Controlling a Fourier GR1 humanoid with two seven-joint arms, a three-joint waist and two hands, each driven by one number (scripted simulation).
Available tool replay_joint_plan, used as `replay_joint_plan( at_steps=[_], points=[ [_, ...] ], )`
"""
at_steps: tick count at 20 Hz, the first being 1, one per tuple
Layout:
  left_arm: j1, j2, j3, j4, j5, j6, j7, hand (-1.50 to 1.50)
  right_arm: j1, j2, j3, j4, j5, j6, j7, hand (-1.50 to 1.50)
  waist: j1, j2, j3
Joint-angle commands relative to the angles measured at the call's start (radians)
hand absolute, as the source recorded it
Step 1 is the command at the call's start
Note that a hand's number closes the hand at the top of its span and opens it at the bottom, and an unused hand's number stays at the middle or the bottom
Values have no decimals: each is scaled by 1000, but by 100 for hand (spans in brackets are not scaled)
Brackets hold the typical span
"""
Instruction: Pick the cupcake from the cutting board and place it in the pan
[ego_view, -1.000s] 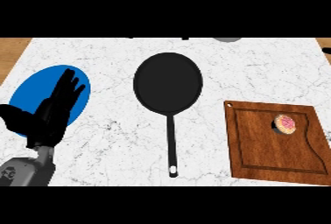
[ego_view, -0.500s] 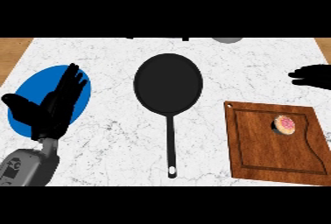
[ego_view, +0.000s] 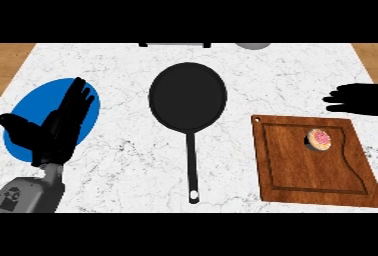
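A small cupcake (ego_view: 320, 139) with pink frosting sits on the upper right part of a brown wooden cutting board (ego_view: 295, 170) at the right. A black pan (ego_view: 187, 96) lies in the middle of the counter, its long handle pointing toward me. My right hand (ego_view: 353, 99) reaches in from the right edge, above the board's far edge, fingers straight and open, apart from the cupcake. My left hand (ego_view: 57, 125) stands open at the left, fingers up, over a blue plate (ego_view: 35, 107).
The white marble counter (ego_view: 125, 165) spreads around the pan and board. A grey round object (ego_view: 253, 45) and a pale flat object (ego_view: 173, 45) show at the far edge. Wood shows at both far corners.
My right hand has come in from the right edge and moved further left above the cutting board. The left hand has shifted slightly.
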Motion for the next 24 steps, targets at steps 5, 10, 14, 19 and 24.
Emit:
replay_joint_plan(
  at_steps=[5, 10, 14, 19, 24],
  points=[
    [17, -21, 41, -43, -20, -7, 54, 0, 48, 26, -72, -98, 129, -31, 11, -150, -22, -6, -1],
    [48, -22, 71, -36, -33, -56, 29, 0, 128, 38, -146, -150, 107, 1, -27, -150, -25, -6, -1],
    [5, -11, 115, -22, -12, -87, 59, 0, 150, 160, -81, -175, 225, -23, 96, -150, -19, -4, 0],
    [-4, -37, 122, 2, -51, -97, 57, 0, 139, 226, -130, -221, 276, 53, 181, -150, -21, -5, -1],
    [23, -76, 111, 6, -90, -110, 16, 0, 69, 298, -144, -64, 367, 52, 130, -150, -14, -3, -1]
  ],
)
